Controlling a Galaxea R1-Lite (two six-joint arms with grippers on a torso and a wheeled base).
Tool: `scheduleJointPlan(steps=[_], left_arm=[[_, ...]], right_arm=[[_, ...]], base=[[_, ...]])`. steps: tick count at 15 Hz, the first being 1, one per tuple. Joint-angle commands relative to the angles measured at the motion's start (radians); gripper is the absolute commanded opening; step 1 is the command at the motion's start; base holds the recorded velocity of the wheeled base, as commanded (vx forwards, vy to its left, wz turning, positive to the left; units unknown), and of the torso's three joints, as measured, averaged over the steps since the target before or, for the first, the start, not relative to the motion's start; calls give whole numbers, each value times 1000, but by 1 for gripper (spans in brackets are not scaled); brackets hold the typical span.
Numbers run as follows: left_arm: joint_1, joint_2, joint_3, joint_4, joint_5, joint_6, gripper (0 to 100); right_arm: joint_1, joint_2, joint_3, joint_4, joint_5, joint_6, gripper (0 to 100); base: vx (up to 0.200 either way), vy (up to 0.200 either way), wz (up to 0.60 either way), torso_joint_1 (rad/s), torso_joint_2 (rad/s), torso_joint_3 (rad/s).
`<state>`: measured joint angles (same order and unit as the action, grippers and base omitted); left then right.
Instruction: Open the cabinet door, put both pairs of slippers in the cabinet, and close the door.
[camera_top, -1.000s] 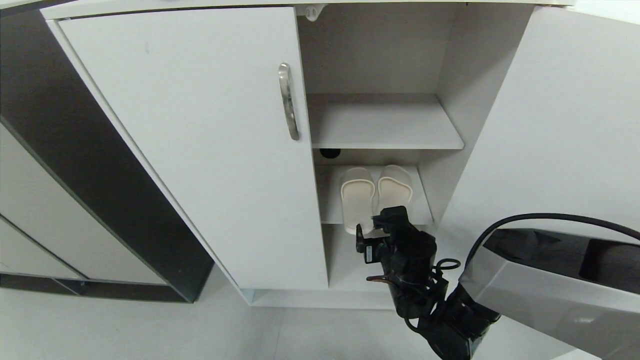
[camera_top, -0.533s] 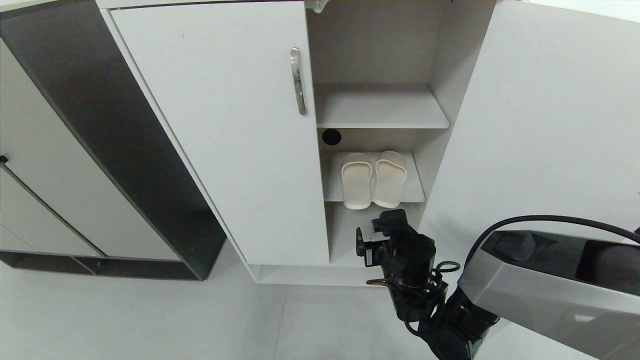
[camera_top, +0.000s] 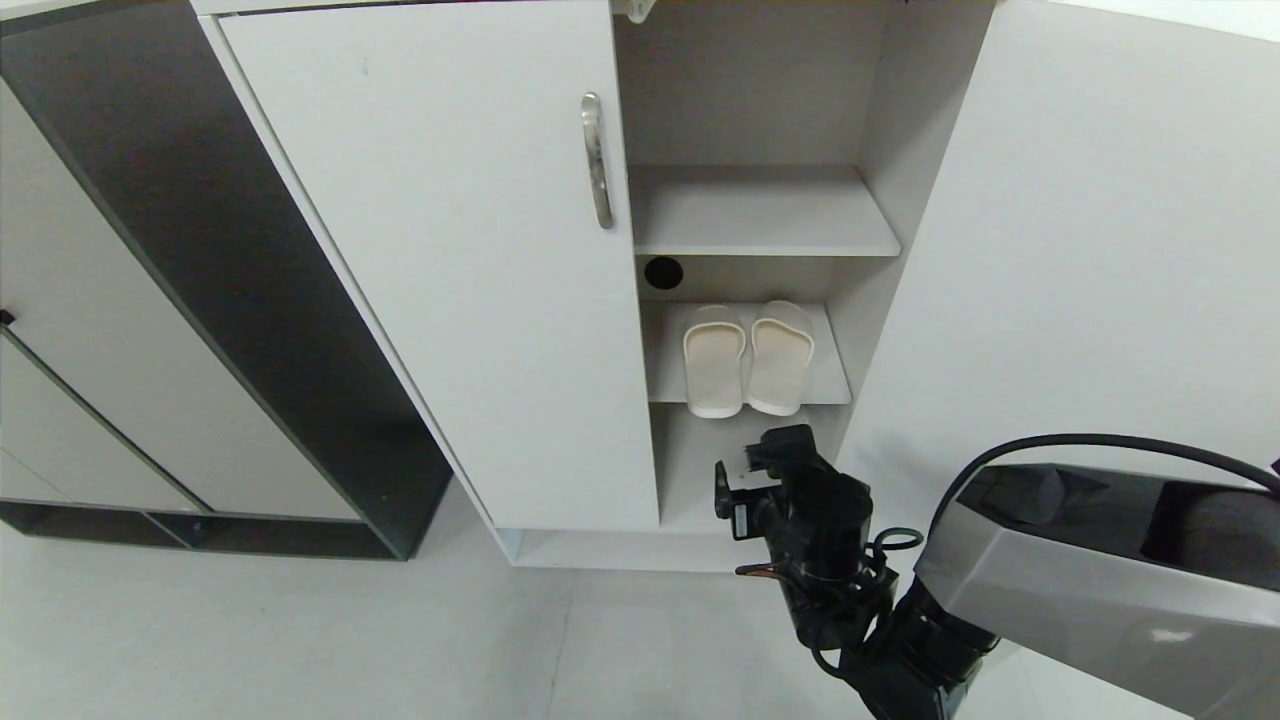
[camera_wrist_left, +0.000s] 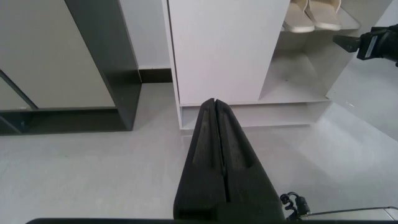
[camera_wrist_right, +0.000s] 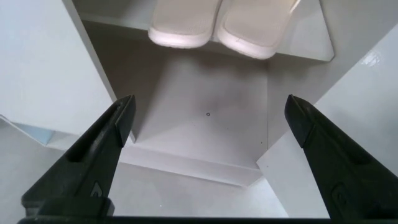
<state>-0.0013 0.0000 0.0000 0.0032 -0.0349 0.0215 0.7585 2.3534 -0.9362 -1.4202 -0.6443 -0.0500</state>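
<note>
A pair of cream slippers (camera_top: 748, 358) lies side by side on the middle shelf (camera_top: 830, 385) of the white cabinet, toes pointing inward. The right-hand door (camera_top: 1080, 250) is swung wide open. My right gripper (camera_top: 750, 462) hangs in front of the bottom compartment, just below and outside the slippers' shelf, open with nothing between its fingers. In the right wrist view the slippers' heels (camera_wrist_right: 217, 22) overhang the shelf edge beyond the right gripper (camera_wrist_right: 209, 106). My left gripper (camera_wrist_left: 214, 104) is shut and empty, held over the floor in front of the cabinet base.
The left-hand door (camera_top: 450, 250) is closed, with a metal handle (camera_top: 596, 160). The upper shelf (camera_top: 760, 215) and bottom compartment (camera_top: 700, 470) are bare. A dark panel (camera_top: 200, 250) stands left of the cabinet. Grey floor (camera_top: 400, 640) lies in front.
The head camera has drawn back from the cabinet. My right gripper, which overlapped the slippers' heels a second ago, now sits apart from them and slightly lower.
</note>
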Motion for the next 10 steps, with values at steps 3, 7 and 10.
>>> scheduleJointPlan(steps=[3, 7, 10], left_arm=[[0, 2, 0, 0, 0, 2, 0], [0, 2, 0, 0, 1, 0, 0], [0, 2, 0, 0, 0, 0, 0]], right_arm=[[-1, 9, 13, 0, 0, -1, 100], [-2, 12, 13, 0, -3, -1, 100], [-1, 12, 13, -2, -9, -1, 100]], base=[[0, 0, 0, 0, 0, 0], [0, 0, 0, 1, 0, 74], [0, 0, 0, 2, 1, 199]])
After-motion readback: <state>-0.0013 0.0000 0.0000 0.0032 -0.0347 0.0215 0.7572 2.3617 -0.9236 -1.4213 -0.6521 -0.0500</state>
